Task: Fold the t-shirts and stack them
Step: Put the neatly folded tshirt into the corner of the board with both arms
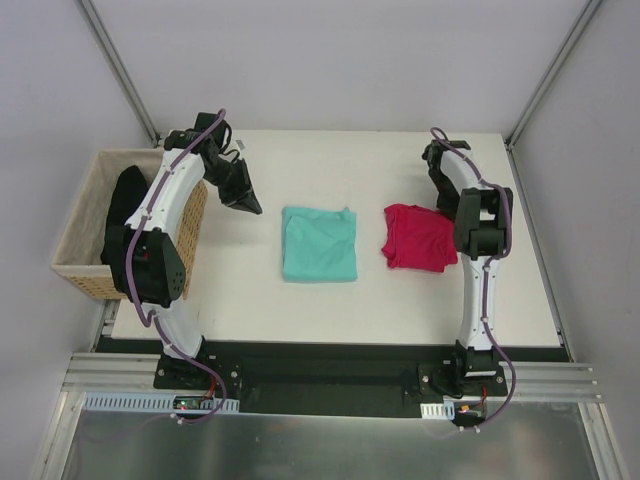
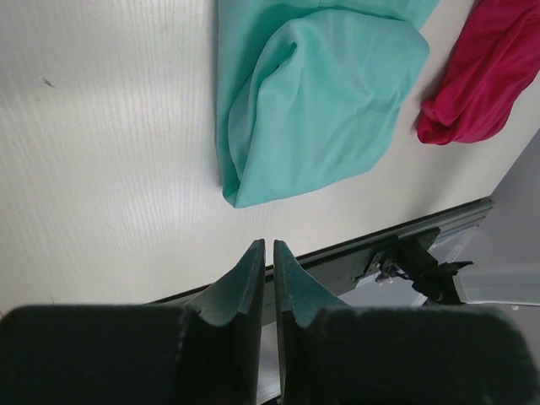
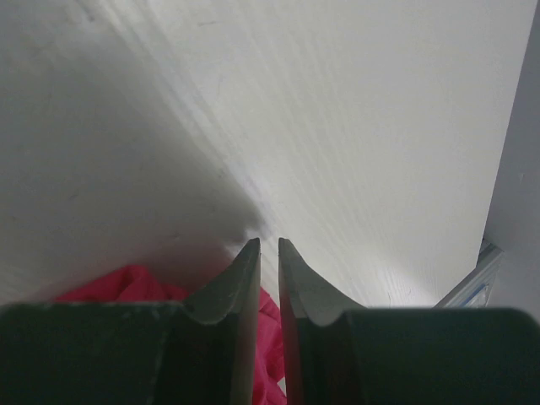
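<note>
Fingers of the left gripper (image 2: 269, 246) stand nearly together, empty; the right gripper (image 3: 267, 243) the same (pink cloth lies just under it). On the table (image 1: 400, 300), the teal t-shirt (image 1: 319, 243) and pink t-shirt (image 1: 418, 237) lie folded, apart; I judge only stacking remains.

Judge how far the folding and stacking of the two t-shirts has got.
Done: the teal shirt and pink shirt each look folded. In hand: nothing; the left gripper and right gripper are shut and empty. Left: stacking, since the shirts lie side by side, apart.
</note>
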Available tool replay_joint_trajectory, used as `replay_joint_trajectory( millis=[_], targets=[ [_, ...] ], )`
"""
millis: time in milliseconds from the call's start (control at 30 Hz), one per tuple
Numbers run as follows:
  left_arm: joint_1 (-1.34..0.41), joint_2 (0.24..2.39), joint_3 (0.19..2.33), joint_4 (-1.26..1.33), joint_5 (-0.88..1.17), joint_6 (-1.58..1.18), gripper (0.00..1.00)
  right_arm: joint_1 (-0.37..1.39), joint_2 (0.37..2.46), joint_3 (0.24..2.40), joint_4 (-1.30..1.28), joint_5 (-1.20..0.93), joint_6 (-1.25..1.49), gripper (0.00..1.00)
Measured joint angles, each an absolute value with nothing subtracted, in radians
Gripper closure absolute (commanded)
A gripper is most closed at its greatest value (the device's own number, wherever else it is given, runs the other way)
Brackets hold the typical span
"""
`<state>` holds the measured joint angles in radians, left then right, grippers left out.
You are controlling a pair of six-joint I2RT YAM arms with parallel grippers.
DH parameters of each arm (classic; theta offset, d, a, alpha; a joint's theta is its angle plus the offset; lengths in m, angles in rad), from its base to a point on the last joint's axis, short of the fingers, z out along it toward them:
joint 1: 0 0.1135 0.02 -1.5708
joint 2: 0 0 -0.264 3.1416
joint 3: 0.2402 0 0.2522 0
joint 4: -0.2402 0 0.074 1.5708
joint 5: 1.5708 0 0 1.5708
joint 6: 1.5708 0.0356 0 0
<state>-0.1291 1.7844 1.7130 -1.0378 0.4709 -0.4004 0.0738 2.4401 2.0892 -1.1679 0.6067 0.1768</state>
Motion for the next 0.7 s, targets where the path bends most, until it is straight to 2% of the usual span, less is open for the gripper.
replay_joint_trajectory(
  millis=[433,700],
  targets=[
    [-0.129,1.797,1.724,-1.036,0.471,-0.401,0.92,0.215,2.44,2.083,-1.138,0.585,0.144,0.83],
    [-0.129,1.79,1.677,-1.028,0.47,-0.405,0.93,0.22,2.44,2.081,-1.14,0.586,0.142,0.82]
  ],
)
